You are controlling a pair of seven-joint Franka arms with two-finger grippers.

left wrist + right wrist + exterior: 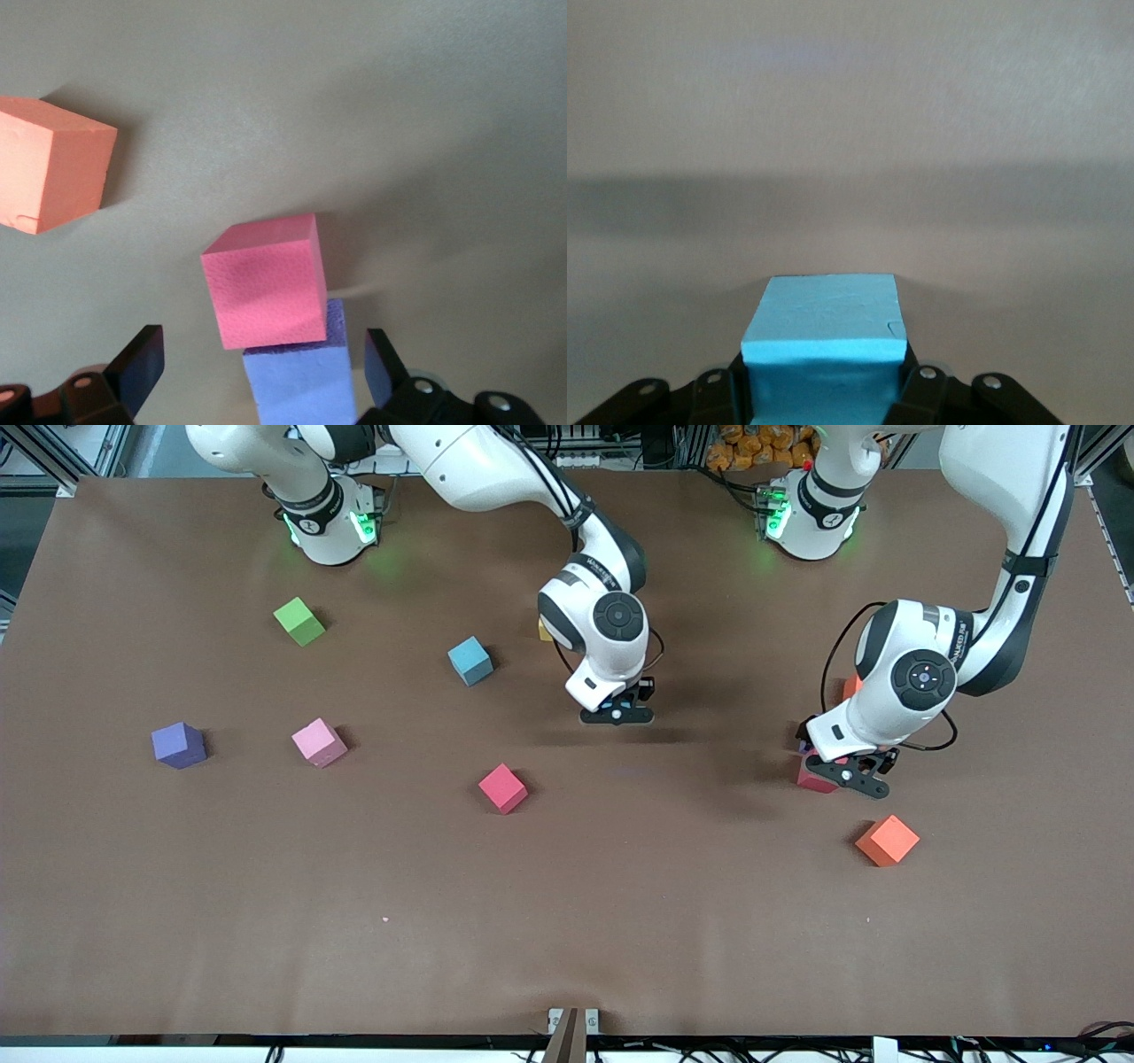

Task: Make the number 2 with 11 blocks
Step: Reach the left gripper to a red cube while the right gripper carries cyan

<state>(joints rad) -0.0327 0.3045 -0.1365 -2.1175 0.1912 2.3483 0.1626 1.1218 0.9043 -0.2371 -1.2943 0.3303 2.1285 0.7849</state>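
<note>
Robotics lab, plainly: two white arms bolted along one edge of a brown-covered table [567, 921], green status lights glowing at their bases, aluminium framing and cable bundles around the rim, foam cubes [502, 787] scattered below the claws.

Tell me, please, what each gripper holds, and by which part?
The right gripper clamps a light blue cube by two facing sides. The left gripper, open, holds nothing.
</note>
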